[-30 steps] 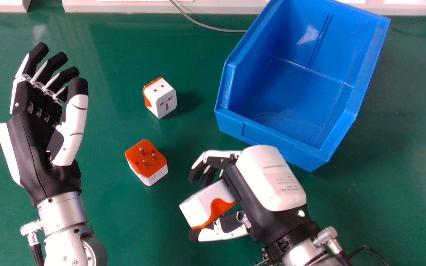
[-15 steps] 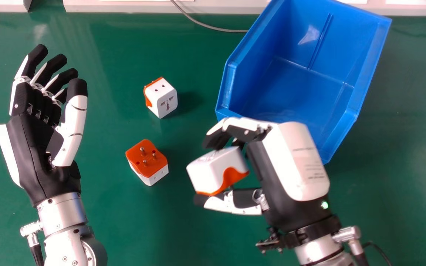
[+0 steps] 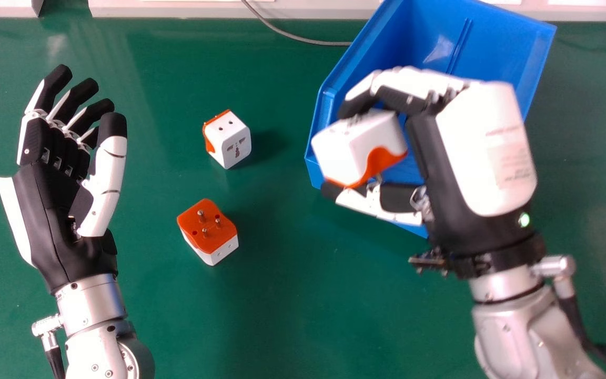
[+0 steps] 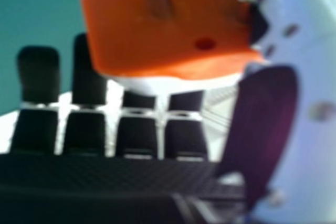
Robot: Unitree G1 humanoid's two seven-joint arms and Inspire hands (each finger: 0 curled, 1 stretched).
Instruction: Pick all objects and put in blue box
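Upper right, the right hand (image 3: 484, 150) clamps one undelivered adapter (image 3: 355, 147) over the blue box (image 3: 503, 47) as a second adapter (image 3: 234, 139) and third adapter (image 3: 208, 231) await left of center.

Bright light falls over the green table (image 3: 282, 316), leaving a pale glare patch at its far left and another inside the blue box (image 3: 326, 121). A soft shadow lies right of the farther adapter (image 3: 229, 139). The right hand (image 3: 484, 147) blurs slightly; its own view is blurred throughout.
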